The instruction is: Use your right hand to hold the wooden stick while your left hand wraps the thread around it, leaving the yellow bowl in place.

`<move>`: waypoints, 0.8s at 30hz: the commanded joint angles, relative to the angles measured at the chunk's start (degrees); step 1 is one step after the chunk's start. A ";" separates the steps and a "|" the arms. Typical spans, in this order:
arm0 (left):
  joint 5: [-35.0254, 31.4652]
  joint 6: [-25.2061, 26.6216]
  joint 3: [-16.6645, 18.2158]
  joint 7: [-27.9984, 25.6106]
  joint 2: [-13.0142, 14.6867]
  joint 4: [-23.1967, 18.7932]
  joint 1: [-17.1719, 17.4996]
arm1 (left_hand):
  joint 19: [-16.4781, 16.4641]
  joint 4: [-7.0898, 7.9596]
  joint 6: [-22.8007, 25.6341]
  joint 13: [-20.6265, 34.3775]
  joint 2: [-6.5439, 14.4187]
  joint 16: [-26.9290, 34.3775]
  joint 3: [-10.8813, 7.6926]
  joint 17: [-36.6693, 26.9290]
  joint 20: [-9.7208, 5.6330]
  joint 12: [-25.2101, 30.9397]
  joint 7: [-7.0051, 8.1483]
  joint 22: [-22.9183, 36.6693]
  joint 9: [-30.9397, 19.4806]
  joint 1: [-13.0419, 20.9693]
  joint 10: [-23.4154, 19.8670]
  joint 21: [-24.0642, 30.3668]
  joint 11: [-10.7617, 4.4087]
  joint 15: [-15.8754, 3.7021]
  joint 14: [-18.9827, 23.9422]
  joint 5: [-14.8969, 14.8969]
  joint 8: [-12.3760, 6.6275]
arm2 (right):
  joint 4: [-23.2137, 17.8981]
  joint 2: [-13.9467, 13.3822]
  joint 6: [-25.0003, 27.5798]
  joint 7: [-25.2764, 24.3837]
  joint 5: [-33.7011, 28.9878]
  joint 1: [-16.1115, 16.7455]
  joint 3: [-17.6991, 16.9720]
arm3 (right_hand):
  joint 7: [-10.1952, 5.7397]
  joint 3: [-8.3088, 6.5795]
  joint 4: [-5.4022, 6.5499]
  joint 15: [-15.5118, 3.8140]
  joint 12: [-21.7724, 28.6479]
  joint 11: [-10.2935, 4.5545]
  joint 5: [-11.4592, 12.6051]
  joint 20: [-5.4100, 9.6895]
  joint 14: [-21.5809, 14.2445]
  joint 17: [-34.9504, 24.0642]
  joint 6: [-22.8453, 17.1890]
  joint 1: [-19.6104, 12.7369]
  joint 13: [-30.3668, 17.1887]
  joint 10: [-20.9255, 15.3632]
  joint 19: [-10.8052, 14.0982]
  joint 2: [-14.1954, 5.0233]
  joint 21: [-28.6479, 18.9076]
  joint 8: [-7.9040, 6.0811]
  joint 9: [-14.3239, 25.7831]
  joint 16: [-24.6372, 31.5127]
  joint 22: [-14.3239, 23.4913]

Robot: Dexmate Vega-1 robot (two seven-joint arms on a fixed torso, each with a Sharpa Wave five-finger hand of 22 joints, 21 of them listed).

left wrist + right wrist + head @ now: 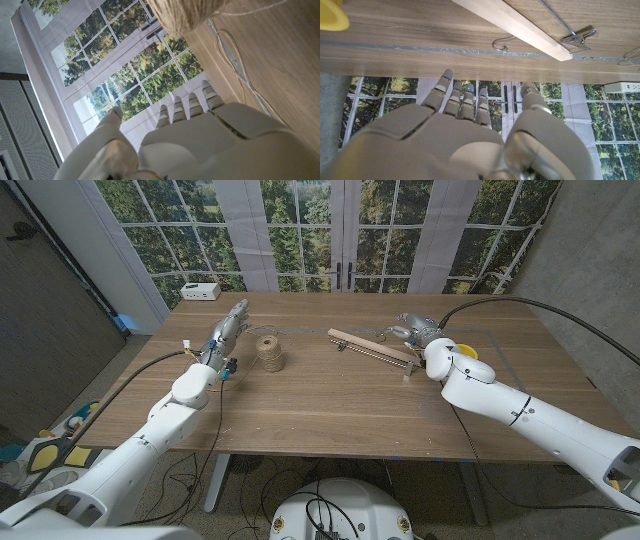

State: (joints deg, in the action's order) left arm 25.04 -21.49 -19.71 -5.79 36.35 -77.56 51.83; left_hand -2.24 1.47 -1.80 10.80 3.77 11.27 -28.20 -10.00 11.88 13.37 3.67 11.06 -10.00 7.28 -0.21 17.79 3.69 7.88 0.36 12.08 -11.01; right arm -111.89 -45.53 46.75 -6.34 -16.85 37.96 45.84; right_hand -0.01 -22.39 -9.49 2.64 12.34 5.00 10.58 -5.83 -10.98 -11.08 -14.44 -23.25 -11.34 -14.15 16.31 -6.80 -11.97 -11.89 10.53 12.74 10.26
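While my left robot hand (228, 330) waits spread beside the tan thread spool (267, 352), my right robot hand (415, 330), also spread and holding nothing, sits just at three o'clock of the pale, flat wooden stick (372, 346). At its four o'clock, the yellow bowl (467, 351) rests on the surface (330, 405).

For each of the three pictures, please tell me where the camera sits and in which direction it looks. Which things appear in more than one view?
Head view: from the robot's head, down over the table; both arms, left hand by the twine spool, right hand by the wooden stick.
Left wrist view: along the left hand's palm toward the windows; the spool is shared with the head view.
Right wrist view: along the right hand's palm; the stick and yellow bowl are shared with the head view.
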 commanded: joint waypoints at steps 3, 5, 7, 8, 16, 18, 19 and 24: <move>0.13 0.60 -0.41 0.02 -0.24 -0.58 0.18 | -0.04 -0.29 0.26 0.34 0.16 -0.20 -0.16 -0.21 0.32 -0.01 0.13 0.32 -0.13 0.60 -0.06 -0.22 0.19 0.07 0.45 -0.20 0.07 | -1.47 -1.14 5.09 6.24 -4.68 -3.02 4.84 | 0.05 -0.28 0.18 -0.36 0.06 -0.27 -0.03 0.08 -0.65 -0.18 -0.33 -0.81 -0.13 -0.28 0.52 0.03 -0.47 -0.13 0.15 0.28 0.25; -0.07 0.82 -0.46 -0.12 -0.06 -0.93 0.34 | -0.04 -0.30 0.28 0.34 0.16 -0.21 -0.15 -0.21 0.32 -0.02 0.08 0.33 -0.13 0.60 -0.09 -0.24 0.15 0.06 0.44 -0.21 0.08 | -1.68 -1.30 5.52 6.78 -5.25 -3.15 5.30 | 0.04 -0.29 0.18 -0.38 0.09 -0.26 -0.04 0.13 -0.70 -0.19 -0.35 -0.89 -0.13 -0.41 0.62 0.01 -0.50 -0.10 0.15 0.28 0.25; 0.23 0.74 -0.39 -0.02 -0.13 -1.07 0.54 | -0.04 -0.31 0.28 0.34 0.17 -0.21 -0.14 -0.22 0.32 -0.04 0.11 0.33 -0.13 0.59 -0.07 -0.25 0.17 0.10 0.47 -0.22 0.09 | -1.88 -1.43 6.06 7.31 -5.87 -3.27 5.79 | 0.01 -0.29 0.18 -0.36 0.11 -0.32 -0.04 0.14 -0.74 -0.19 -0.40 -0.95 -0.13 -0.50 0.65 0.01 -0.51 -0.09 0.15 0.29 0.25; 0.06 1.00 -0.36 -0.37 -0.02 -1.40 0.70 | -0.04 -0.31 0.29 0.35 0.17 -0.21 -0.14 -0.22 0.32 -0.04 0.07 0.33 -0.13 0.59 -0.07 -0.25 0.13 0.10 0.48 -0.22 0.09 | -1.98 -1.52 6.31 7.65 -6.14 -3.36 6.04 | -0.02 -0.30 0.18 -0.39 0.12 -0.21 -0.04 0.13 -0.83 -0.19 -0.43 -1.00 -0.14 -0.56 0.70 0.00 -0.52 -0.09 0.15 0.31 0.25; 0.22 1.14 -0.23 -0.26 0.40 -2.46 1.50 | -0.03 -0.33 0.30 0.36 0.19 -0.29 -0.11 -0.24 0.33 -0.13 0.14 0.36 -0.13 0.55 0.01 -0.30 0.04 0.20 0.37 -0.24 0.13 | -2.59 -1.83 7.99 9.65 -7.16 -3.49 6.99 | -0.19 -0.50 0.04 -0.79 0.35 -0.45 -0.01 0.11 -1.94 -0.16 -0.97 -1.74 -0.15 -1.57 1.42 -0.06 -0.73 -0.10 0.17 0.60 0.24; 0.44 0.91 -0.14 -0.23 0.24 -2.44 1.61 | -0.02 -0.33 0.31 0.36 0.20 -0.33 -0.09 -0.25 0.33 -0.19 0.11 0.37 -0.14 0.53 0.09 -0.32 0.08 0.27 0.30 -0.25 0.14 | -2.67 -1.85 8.35 9.96 -7.63 -3.63 7.40 | -0.14 -0.55 0.03 -0.97 0.41 -0.42 -0.01 0.11 -2.64 -0.17 -1.29 -2.03 -0.15 -1.95 1.81 -0.08 -0.84 -0.12 0.17 0.81 0.24; 0.58 0.91 -0.18 0.14 0.33 -2.45 1.60 | -0.03 -0.33 0.35 0.36 0.21 -0.33 -0.09 -0.25 0.33 -0.19 0.10 0.37 -0.14 0.52 0.08 -0.32 0.17 0.28 0.29 -0.26 0.13 | -2.69 -1.84 8.69 10.27 -7.96 -3.82 7.73 | -0.14 -0.59 0.00 -1.05 0.43 -0.34 0.00 0.14 -2.81 -0.17 -1.32 -2.15 -0.15 -2.04 1.85 -0.10 -0.85 -0.12 0.17 0.86 0.24; 0.48 1.77 0.16 -0.63 0.95 -3.77 2.56 | -0.01 -0.32 0.36 0.37 0.24 -0.37 -0.06 -0.27 0.33 -0.22 0.07 0.39 -0.14 0.48 0.06 -0.35 0.18 0.31 0.23 -0.27 0.15 | -2.47 -1.51 10.95 12.25 -9.80 -5.20 9.86 | -0.18 -0.83 -0.21 -1.49 0.57 -0.51 0.07 0.17 -3.51 -0.10 -2.29 -2.98 -0.15 -2.82 2.30 -0.09 -0.94 -0.31 0.18 0.96 0.23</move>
State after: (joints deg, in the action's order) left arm 25.31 -20.55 -20.00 -5.96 36.55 -79.59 53.06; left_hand -2.24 1.48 -1.80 11.08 3.77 11.01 -28.20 -10.00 11.88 13.37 3.67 11.34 -9.99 7.28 -0.20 17.50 3.69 7.88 0.36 11.86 -11.01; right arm -114.14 -47.11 54.12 2.44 -23.62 34.54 52.46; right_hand -0.11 -22.54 -9.64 1.33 12.34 4.51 10.59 -5.74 -13.72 -11.07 -15.78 -25.31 -11.33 -16.09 17.82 -6.58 -12.37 -11.89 10.53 13.36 10.26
